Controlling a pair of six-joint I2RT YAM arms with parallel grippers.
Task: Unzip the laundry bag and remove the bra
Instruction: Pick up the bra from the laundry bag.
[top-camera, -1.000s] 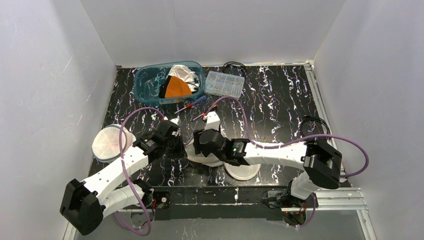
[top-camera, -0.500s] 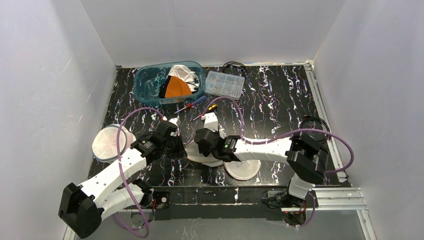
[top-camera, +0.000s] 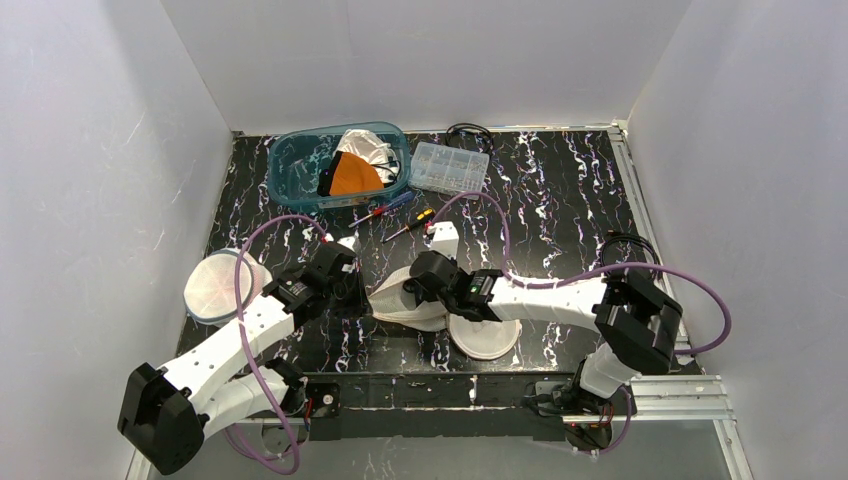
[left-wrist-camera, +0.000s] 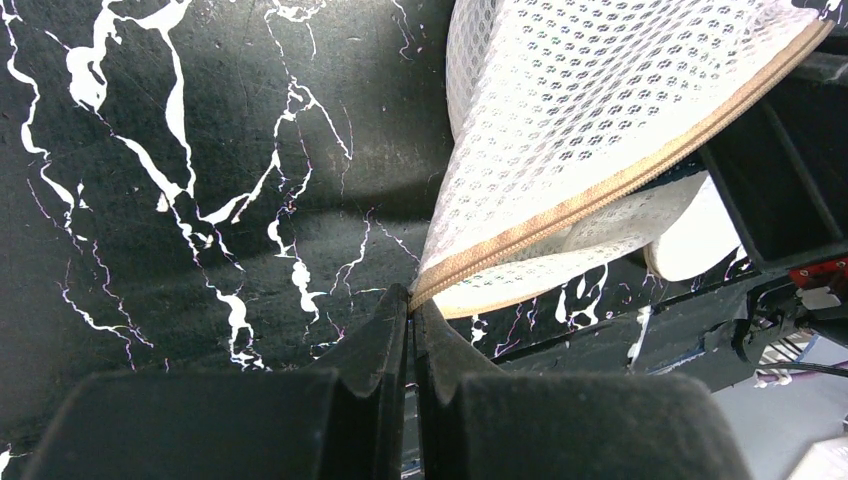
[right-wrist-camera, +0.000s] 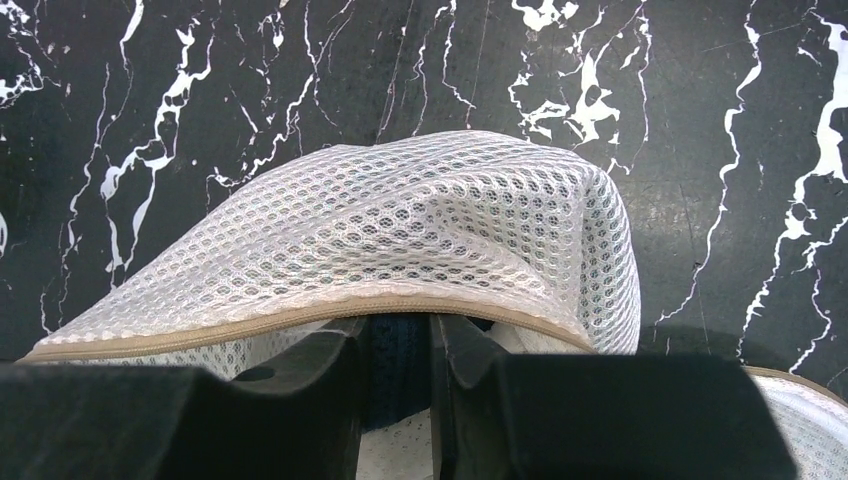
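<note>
right wrist view: zip (right-wrist-camera: 250, 322) of the laundry bag (right-wrist-camera: 400, 220) runs crosswise at the right gripper (right-wrist-camera: 397, 330), jaws narrowly apart; left gripper (left-wrist-camera: 410, 300) clamps its end.

One white mesh laundry bag (top-camera: 392, 303), there it is! One teal plastic tub (top-camera: 295, 165), one clear compartment box (top-camera: 450, 167), two slim screwdrivers (top-camera: 388, 205), and two pale round discs (top-camera: 213, 285) on the black marbled tabletop (top-camera: 560, 200).
</note>
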